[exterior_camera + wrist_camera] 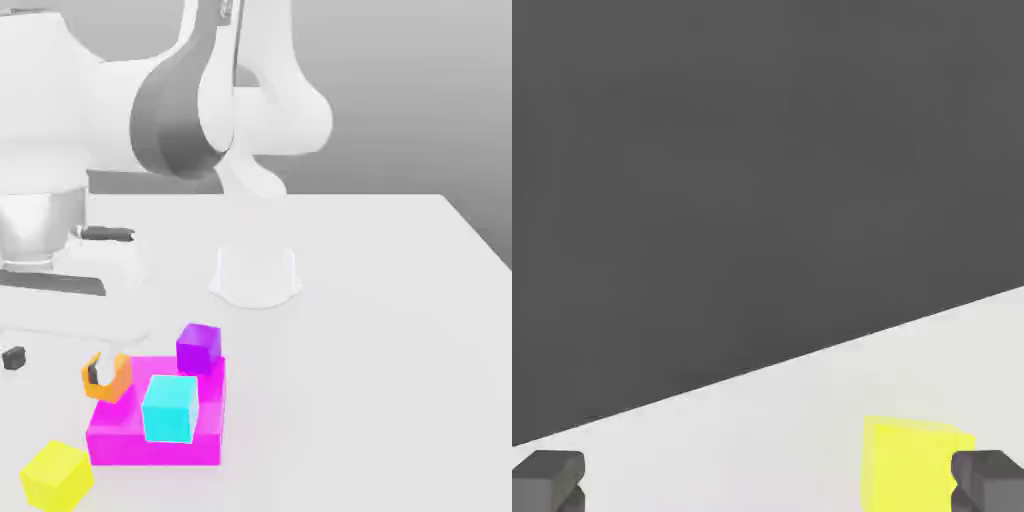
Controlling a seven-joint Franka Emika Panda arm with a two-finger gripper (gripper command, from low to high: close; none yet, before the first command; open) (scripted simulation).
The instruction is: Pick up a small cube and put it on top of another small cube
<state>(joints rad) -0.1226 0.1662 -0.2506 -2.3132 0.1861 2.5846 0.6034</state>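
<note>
The small yellow cube (56, 476) lies on the white table at the front of the exterior view's left. The orange cube (108, 380) sits against the left side of the magenta slab (120, 430), with a dark fingertip (97, 371) partly covering it. My gripper (55, 365) hangs low over the table behind the yellow cube, open, with nothing between its fingers. In the hand view the two fingertips (548, 480) stand far apart, and the yellow cube (907, 462) lies ahead, close to one of them.
A cyan cube (169, 409) rests on the magenta slab, and a purple cube (198, 347) stands at the slab's far corner. The arm's white base (255, 275) rises behind them. Bare table stretches to the exterior view's right.
</note>
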